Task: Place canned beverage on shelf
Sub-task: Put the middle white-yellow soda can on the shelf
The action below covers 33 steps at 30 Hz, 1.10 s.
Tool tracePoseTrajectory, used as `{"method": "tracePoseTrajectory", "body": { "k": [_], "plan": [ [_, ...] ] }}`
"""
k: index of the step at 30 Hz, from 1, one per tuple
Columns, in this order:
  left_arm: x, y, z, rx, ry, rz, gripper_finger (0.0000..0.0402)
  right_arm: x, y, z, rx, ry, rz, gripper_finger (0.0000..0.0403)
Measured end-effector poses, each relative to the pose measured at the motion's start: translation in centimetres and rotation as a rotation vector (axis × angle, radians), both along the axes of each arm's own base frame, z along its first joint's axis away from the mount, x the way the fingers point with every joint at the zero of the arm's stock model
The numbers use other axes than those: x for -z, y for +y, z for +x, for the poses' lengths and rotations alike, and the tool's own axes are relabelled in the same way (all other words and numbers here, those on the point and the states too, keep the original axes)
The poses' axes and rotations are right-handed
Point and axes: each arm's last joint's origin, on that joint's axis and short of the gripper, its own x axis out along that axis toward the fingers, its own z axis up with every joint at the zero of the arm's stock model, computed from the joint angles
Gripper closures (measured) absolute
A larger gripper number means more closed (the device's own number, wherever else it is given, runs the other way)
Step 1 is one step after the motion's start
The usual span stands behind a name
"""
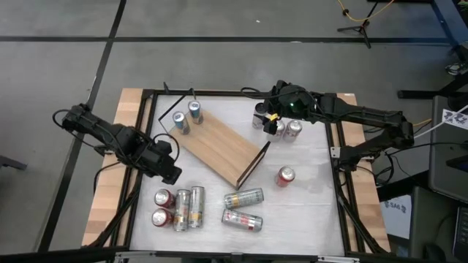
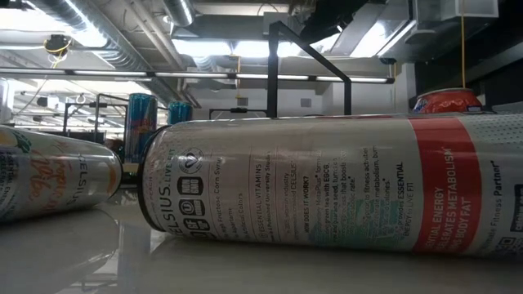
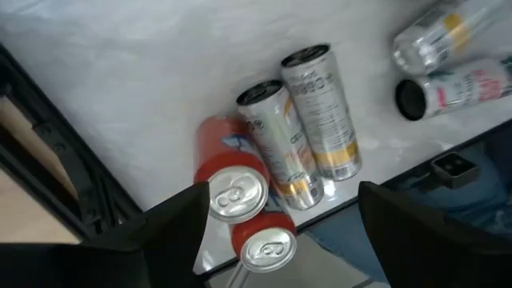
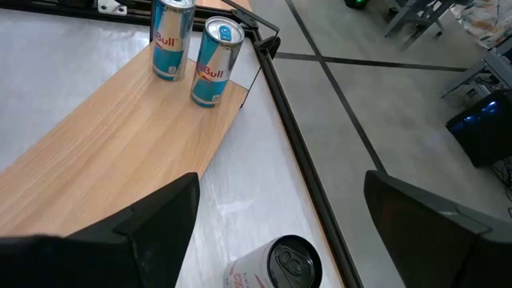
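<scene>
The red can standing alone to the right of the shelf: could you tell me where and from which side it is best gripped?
Grip the red can across its round side wall, around mid-height, coming straight down from above. It stands upright with its lid up, and bare table surrounds it, so both fingers should find room. The right end effector, open, is probably the nearer one.

shelf (image 1: 219, 148): 1 | blue cans (image 1: 187, 117) standing on shelf: 2 | cans lying on tabletop: 4 | red cans upright: 3 | cans clustered at far right: about 3
</scene>
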Motion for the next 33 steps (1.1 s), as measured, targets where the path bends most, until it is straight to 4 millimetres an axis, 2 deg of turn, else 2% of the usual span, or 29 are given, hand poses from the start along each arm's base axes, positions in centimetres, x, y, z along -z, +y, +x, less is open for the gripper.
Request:
{"method": "tracePoseTrajectory", "body": {
  "k": [10, 22, 26, 33],
  "plan": [
    [1.5, -1.3, 1.6, 0.011, 0.073, 0.011, 0.009, 0.0, 0.0, 0.0, 0.001, 0.0, 0.0, 0.0054],
    [1.5, -1.4, 1.7, -0.004, 0.079, -0.006, 0.009, 0.0, 0.0, 0.0, 0.001, 0.0, -0.001, 0.0054],
    [1.5, -1.5, 1.9, 0.042, 0.047, -0.008, 0.0089, 0.0, 0.0, 0.0, 0.001, 0.001, -0.001, 0.0054],
    [1.3, -1.7, 2.7, 0.019, -0.061, 0.01, 0.0048, 0.0, 0.0, 0.0, 0.001, 0.001, -0.001, 0.0054]
  ]
}}
